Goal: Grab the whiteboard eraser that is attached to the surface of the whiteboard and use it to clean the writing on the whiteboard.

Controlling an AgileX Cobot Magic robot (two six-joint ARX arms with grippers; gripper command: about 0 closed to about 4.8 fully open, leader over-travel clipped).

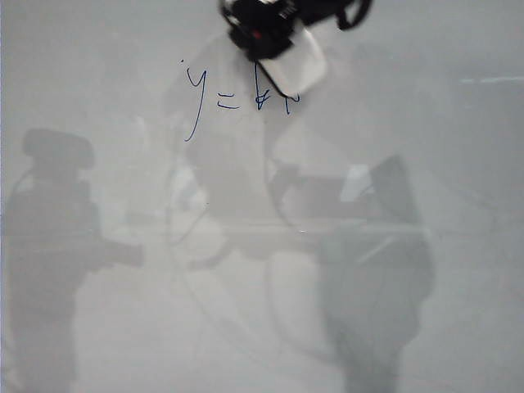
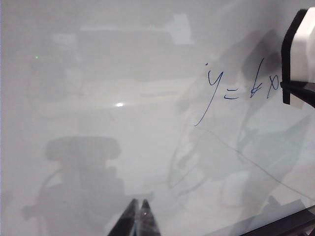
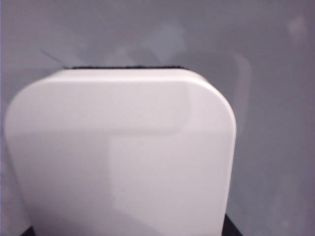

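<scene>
While the right gripper [image 1: 274,45] clamps the flat white rounded-corner whiteboard eraser [image 1: 299,64], its jaws spread wide around the block, that eraser sits over the tail end of the blue handwritten "y = kx" scribble [image 1: 233,97] on the big glossy pale grey whiteboard [image 1: 458,164]. Left gripper [image 2: 137,219] hangs well clear of the scribble, fingertips pinched together, holding nothing.

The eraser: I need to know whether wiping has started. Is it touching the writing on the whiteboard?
Cannot tell. In the exterior view the whiteboard eraser, held by the right gripper, overlaps the end of the writing, but no view shows contact or a gap.
</scene>
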